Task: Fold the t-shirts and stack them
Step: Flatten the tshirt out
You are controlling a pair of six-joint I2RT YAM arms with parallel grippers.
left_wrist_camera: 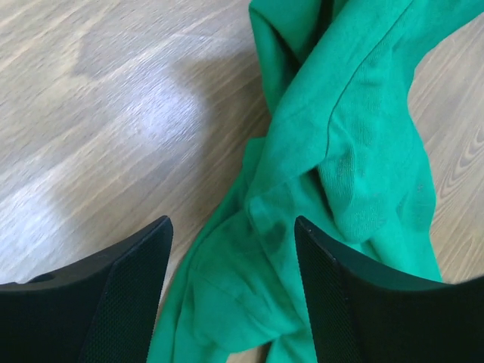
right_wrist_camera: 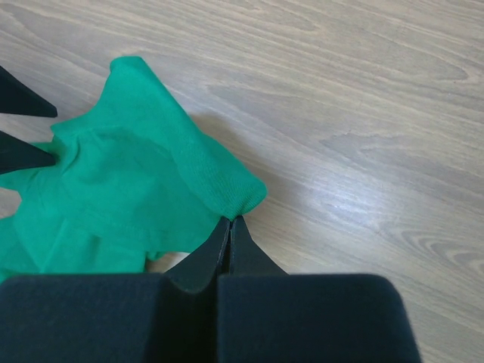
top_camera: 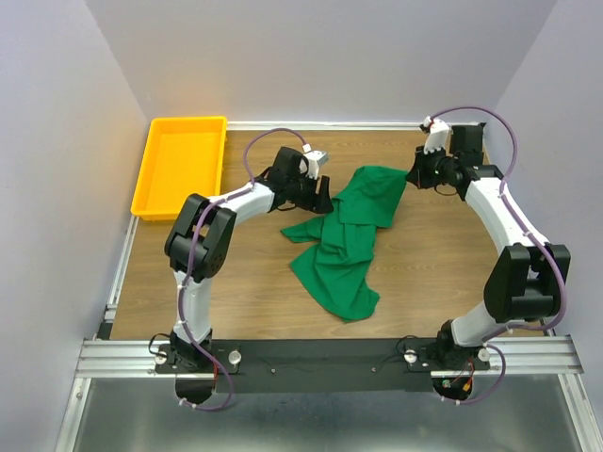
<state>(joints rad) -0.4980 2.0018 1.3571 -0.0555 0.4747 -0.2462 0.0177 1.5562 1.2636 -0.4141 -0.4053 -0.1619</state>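
The dark-green t-shirt (top_camera: 350, 235) lies crumpled and twisted on the wooden table (top_camera: 254, 282), running from the back centre toward the front. My left gripper (top_camera: 323, 200) is at its left edge. In the left wrist view the gripper (left_wrist_camera: 233, 257) is open, with bunched shirt fabric (left_wrist_camera: 355, 136) between and beyond its black fingers (left_wrist_camera: 125, 295). My right gripper (top_camera: 413, 175) is at the shirt's back right corner. In the right wrist view it (right_wrist_camera: 230, 221) is shut, pinching a fold of the shirt (right_wrist_camera: 136, 181) at its tips. No neck label shows.
A yellow plastic tray (top_camera: 141, 193) stands at the back left corner. Grey walls close the back and both sides. A metal rail (top_camera: 320, 356) carrying the arm bases runs along the near edge. The left gripper's finger tips (right_wrist_camera: 23, 128) show at the left edge of the right wrist view.
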